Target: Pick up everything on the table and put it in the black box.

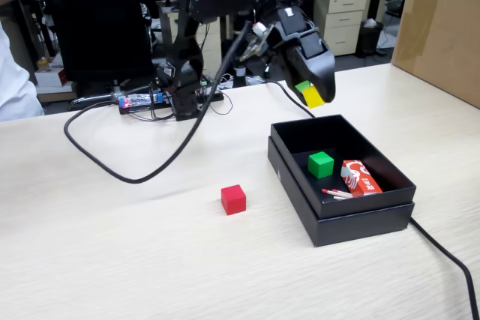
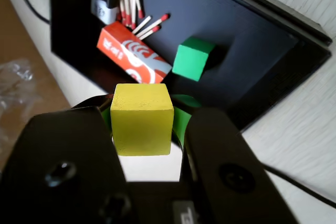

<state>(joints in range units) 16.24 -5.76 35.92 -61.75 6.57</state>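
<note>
My gripper [image 1: 310, 95] is shut on the yellow cube [image 1: 313, 97] and holds it in the air above the far edge of the black box [image 1: 289, 162]. In the wrist view the yellow cube [image 2: 142, 119] sits between my two black jaws, with the box [image 2: 247, 45] below. The green cube [image 1: 320, 164] lies inside the box and also shows in the wrist view [image 2: 192, 59]. The red cube [image 1: 233, 199] rests on the beige table [image 1: 112, 245], left of the box.
A red-and-white packet [image 1: 361, 177] and red-tipped sticks [image 1: 337, 193] lie in the box. A black cable [image 1: 127, 174] loops over the table to the arm's base [image 1: 184, 95]. A brown carton [image 1: 442, 28] stands at the right; another cable [image 1: 450, 256] runs past the box.
</note>
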